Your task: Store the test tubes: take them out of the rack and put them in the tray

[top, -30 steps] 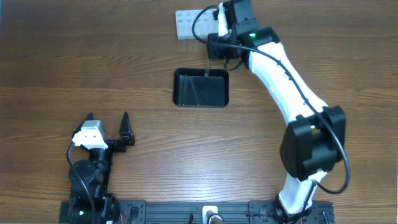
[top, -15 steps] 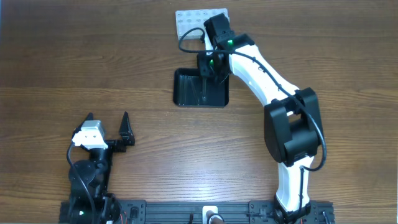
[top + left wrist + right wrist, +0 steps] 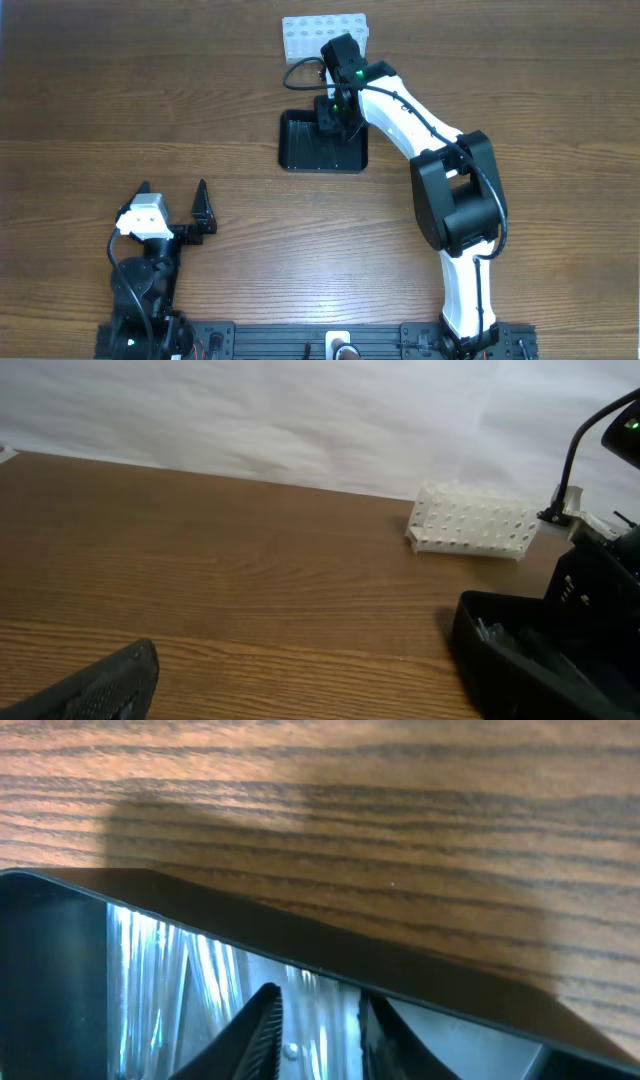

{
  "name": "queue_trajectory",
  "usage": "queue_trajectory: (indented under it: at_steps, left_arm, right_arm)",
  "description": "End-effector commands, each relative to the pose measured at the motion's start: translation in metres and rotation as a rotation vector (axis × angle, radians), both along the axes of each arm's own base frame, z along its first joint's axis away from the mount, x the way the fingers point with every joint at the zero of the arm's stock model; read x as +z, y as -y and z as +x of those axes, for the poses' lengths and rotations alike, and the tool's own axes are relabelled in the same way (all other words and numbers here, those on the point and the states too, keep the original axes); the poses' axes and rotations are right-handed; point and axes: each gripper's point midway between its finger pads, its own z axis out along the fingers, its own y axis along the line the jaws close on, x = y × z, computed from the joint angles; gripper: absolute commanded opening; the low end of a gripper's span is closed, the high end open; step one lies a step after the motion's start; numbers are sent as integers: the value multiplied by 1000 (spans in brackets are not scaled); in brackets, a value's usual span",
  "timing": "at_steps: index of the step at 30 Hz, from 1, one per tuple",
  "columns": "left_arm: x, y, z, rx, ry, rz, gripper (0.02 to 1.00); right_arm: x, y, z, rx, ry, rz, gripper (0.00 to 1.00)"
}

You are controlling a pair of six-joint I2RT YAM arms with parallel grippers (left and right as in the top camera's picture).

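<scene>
The white rack stands at the table's far edge, and it shows beyond the tray in the left wrist view as rack. Just in front of it lies the black tray with clear test tubes in it. My right gripper is down inside the tray's far part. In its wrist view the right gripper is letting go of a clear test tube, just inside the tray rim, beside other tubes. My left gripper stands open near the front left, holding nothing.
The right arm stretches from its base at the front right diagonally to the tray. Bare wooden table lies left of the tray and between the two arms. A white backdrop rises behind the rack.
My right gripper has come from the rack toward the front and down into the tray with a test tube in it. The left arm has kept still.
</scene>
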Motion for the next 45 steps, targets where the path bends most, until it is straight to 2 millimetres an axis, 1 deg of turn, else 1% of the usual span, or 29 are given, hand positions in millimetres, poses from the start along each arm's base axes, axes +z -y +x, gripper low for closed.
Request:
queue_trajectory:
  at_steps: [1,2,4,6,8,9,10,11,13,14,16,18,20,21,22,24,26,28,30,33,36,37,38,41,45]
  left_arm:
    - [-1,0,0,-3,0,17,998]
    - [-1,0,0,-2,0,18,1000]
    - [-1,0,0,-3,0,18,1000]
    - [-1,0,0,-2,0,18,1000]
    - [-1,0,0,-2,0,18,998]
    - [-1,0,0,-3,0,18,1000]
    - [-1,0,0,-2,0,18,1000]
    - [-1,0,0,-2,0,18,998]
    - [-1,0,0,-2,0,18,998]
    - [-1,0,0,-2,0,18,1000]
    - [-1,0,0,-2,0,18,1000]
    - [-1,0,0,-2,0,18,1000]
    - [-1,0,0,-2,0,18,998]
    - [-1,0,0,-2,0,18,998]
    - [-1,0,0,-2,0,18,1000]
    - [-1,0,0,-2,0,18,1000]
    - [-1,0,0,-2,0,18,1000]
    - [-1,0,0,-2,0,18,1000]
    - [-1,0,0,-3,0,18,998]
    - [-1,0,0,-2,0,18,1000]
    - [-1,0,0,-3,0,18,998]
    - [-1,0,0,-3,0,17,998]
    - [-1,0,0,-2,0,18,1000]
    - [-1,0,0,-2,0,18,1000]
    - [-1,0,0,-3,0,17,998]
  right_arm:
    - [-2,0,4,2,18,-7,364]
    - [2,-1,5,3,28,-3,395]
    - [17,-1,8,16,59,5,402]
    - [41,0,12,43,116,17,406]
    - [71,4,20,69,200,29,411]
    - [98,11,30,94,289,36,417]
    - [106,14,33,102,316,38,432]
    - [122,21,40,114,373,35,465]
    - [156,49,56,77,486,6,562]
    - [173,69,63,27,538,-22,601]
    - [201,108,71,-69,614,-81,720]
    - [223,141,70,-145,668,-123,827]
    - [242,171,63,-204,724,-165,910]
    - [248,182,59,-216,753,-185,980]
    - [254,195,53,-227,787,-205,993]
    - [262,215,41,-259,847,-231,993]
    - [264,237,22,-307,900,-243,991]
    - [261,250,3,-338,921,-252,991]
    - [251,258,-17,-357,926,-262,991]
    - [237,262,-46,-360,953,-275,993]
    - [231,262,-71,-371,1024,-271,993]
    - [228,261,-87,-377,1068,-265,991]
    - [225,261,-97,-381,1087,-263,993]
    - [219,260,-121,-390,1136,-252,991]
    - [214,259,-147,-414,1201,-227,993]
